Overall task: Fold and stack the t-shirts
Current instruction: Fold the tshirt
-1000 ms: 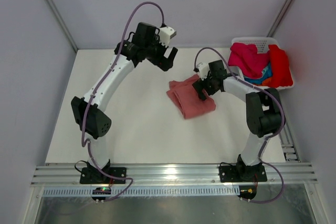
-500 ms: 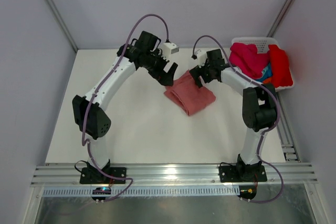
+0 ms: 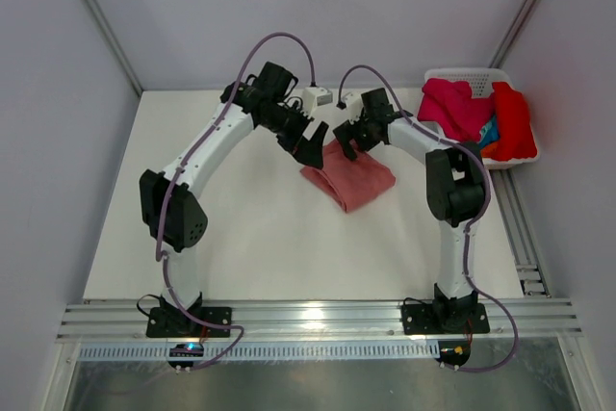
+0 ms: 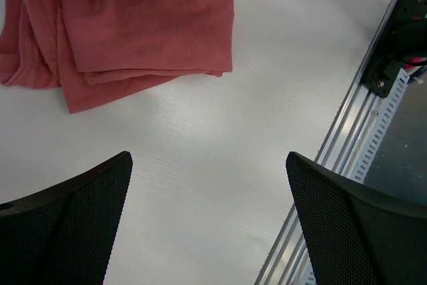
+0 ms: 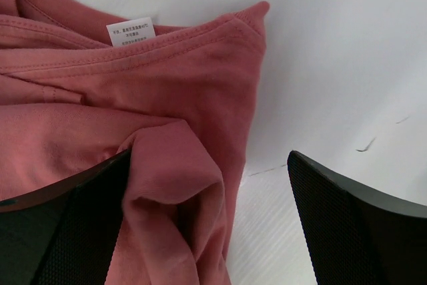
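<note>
A salmon t-shirt lies folded on the white table, mid-right. My left gripper hangs open at its far left corner. In the left wrist view the shirt lies ahead of the gripper, with only bare table between the fingers. My right gripper is open at the shirt's far edge. In the right wrist view a raised fold of the shirt lies against the left finger, and the neck label shows. The right gripper is not closed on the cloth.
A white plastic basket stands at the far right with a magenta shirt, a red shirt and a bit of blue shirt in it. An aluminium rail runs along the table's near edge.
The left gripper came down and toward the near side, still well above the shirt's far left corner. The right gripper moved from the shirt's right side up to its far edge. Both stayed open.
</note>
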Action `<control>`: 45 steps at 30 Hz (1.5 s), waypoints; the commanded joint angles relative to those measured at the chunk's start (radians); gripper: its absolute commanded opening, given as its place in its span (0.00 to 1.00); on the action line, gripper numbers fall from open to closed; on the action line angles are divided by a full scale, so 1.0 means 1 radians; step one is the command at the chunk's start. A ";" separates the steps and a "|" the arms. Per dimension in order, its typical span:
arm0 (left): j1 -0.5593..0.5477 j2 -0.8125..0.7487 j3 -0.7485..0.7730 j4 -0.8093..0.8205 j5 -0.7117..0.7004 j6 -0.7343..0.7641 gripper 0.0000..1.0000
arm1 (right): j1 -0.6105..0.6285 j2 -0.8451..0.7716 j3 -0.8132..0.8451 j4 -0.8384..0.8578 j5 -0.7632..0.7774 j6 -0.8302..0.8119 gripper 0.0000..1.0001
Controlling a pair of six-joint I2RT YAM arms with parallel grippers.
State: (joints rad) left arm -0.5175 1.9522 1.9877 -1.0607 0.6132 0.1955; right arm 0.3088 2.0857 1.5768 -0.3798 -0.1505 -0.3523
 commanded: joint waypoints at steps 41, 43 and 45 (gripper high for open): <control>-0.260 0.439 0.289 0.244 0.334 0.010 0.99 | 0.003 -0.840 -0.583 0.285 0.694 -0.007 0.99; -0.260 0.488 0.330 0.296 0.381 -0.025 0.99 | 0.001 -0.837 -0.600 0.278 0.707 0.002 0.99; -0.260 0.527 0.356 0.336 0.462 -0.120 0.99 | 0.001 -0.831 -0.609 0.285 0.715 0.006 0.99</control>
State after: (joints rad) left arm -0.8116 2.4252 2.2745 -0.9062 0.9585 0.2588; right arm 0.2771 1.2888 0.9901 -0.1101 0.6262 -0.3401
